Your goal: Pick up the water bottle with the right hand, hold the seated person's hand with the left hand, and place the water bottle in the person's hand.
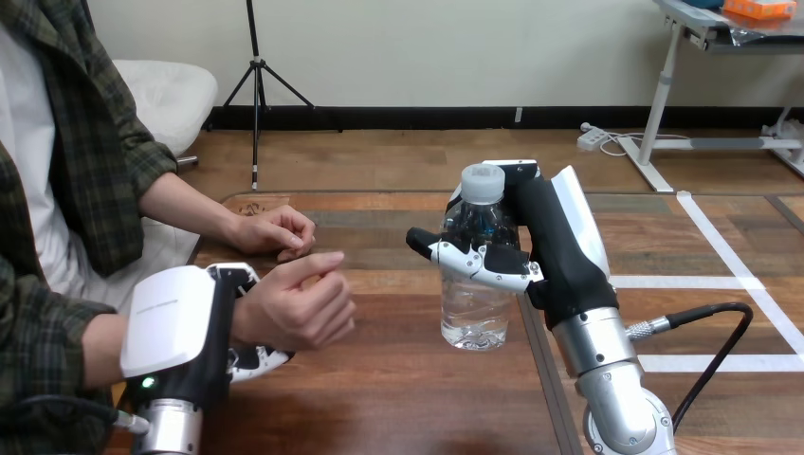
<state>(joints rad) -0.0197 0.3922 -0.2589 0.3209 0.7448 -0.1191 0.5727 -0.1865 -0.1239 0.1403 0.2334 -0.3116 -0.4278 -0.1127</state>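
Note:
A clear water bottle with a pale cap stands upright at the table's middle. My right hand is shut on it from the right, fingers wrapped across its upper half. I cannot tell whether its base touches the wood. At the lower left, my left hand is curled round the wrist of the person's hand, fingers above and thumb below. That hand is loosely closed and holds nothing, about a hand's width left of the bottle.
The person's other hand rests on the table's far left edge. White tape lines cross the wooden table at the right. A black cable loops beside my right forearm.

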